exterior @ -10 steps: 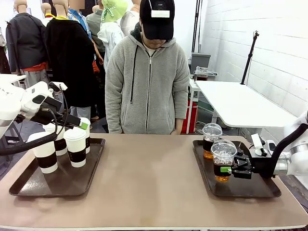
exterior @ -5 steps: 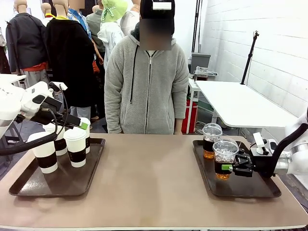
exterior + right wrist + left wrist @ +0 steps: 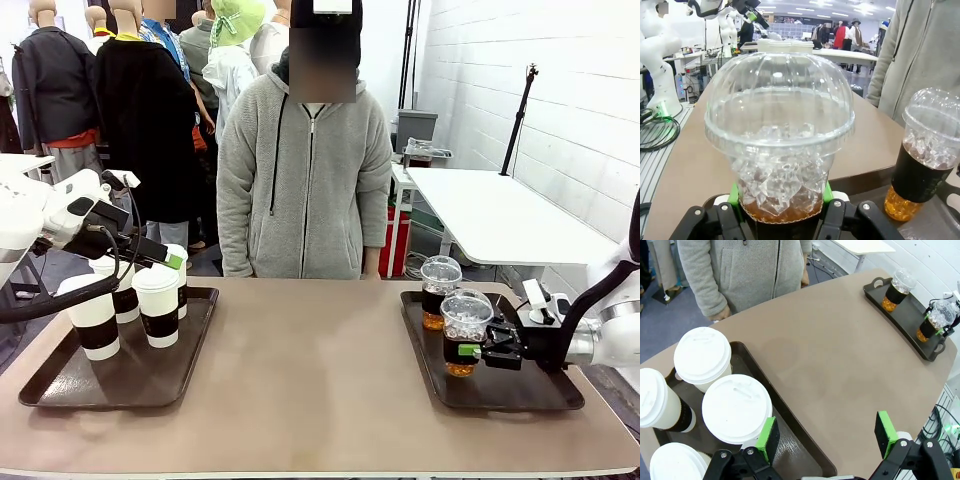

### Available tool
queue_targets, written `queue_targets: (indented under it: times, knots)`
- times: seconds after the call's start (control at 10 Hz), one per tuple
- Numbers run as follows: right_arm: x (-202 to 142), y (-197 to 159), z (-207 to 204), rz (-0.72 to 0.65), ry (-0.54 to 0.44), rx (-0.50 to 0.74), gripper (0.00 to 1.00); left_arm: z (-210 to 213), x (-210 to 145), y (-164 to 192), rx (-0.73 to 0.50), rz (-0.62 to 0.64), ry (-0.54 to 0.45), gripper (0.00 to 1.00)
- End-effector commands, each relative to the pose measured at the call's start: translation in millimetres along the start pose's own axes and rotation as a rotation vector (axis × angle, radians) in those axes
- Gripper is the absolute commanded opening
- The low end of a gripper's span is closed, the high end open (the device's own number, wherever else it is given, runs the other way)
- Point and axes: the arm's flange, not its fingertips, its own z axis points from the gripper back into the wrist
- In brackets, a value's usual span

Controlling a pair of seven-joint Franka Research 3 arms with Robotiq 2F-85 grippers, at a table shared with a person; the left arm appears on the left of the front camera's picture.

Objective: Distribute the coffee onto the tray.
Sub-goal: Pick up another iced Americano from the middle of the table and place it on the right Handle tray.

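The right hand (image 3: 470, 351) is clamped on a clear plastic cup (image 3: 465, 330) with a round dome lid, its green pads (image 3: 826, 192) pressing both sides of the cup. Chunky ice and brown coffee fill that cup. It is over the right tray (image 3: 520, 395), which is dark, flat and has a low rim; whether its bottom touches the tray cannot be told. A second clear cup (image 3: 439, 291) stands just behind it on the same tray, with a dark band around its middle and orange-brown coffee at the bottom. The left hand (image 3: 827, 437) has its fingers spread apart and grips nothing; it hangs above the left tray (image 3: 60, 385), near one white lid. Four paper cups (image 3: 736, 408) stand close together on that dark tray. They have flat, round white lids and dark sleeves around their middles. The tabletop (image 3: 310, 370) is smooth and brown, with rounded edges. A person in a soft grey zip hoodie (image 3: 305, 180) stands at the far side.
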Motion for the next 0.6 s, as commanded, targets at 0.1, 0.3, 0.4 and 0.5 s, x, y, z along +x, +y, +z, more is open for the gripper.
queue_targets:
  times: [0.1,0.3,0.4,0.5]
  knots:
    - [-28.5,4.0,-10.1,0.004,-0.037,-0.029,0.65,-2.9,-0.8,4.4,-0.019,-0.015,-0.016,1.0]
    - [-29.6,3.0,-12.7,-0.007,-0.033,-0.037,0.65,-2.9,-0.8,4.4,-0.019,-0.015,-0.016,1.0]
    - [-30.3,2.4,-13.9,-0.013,-0.033,-0.035,0.65,-2.9,-0.8,4.4,-0.019,-0.015,-0.016,1.0]
    - [-32.5,2.1,-15.1,-0.017,-0.029,-0.033,0.65,-2.9,-0.8,4.4,-0.019,-0.015,-0.016,1.0]
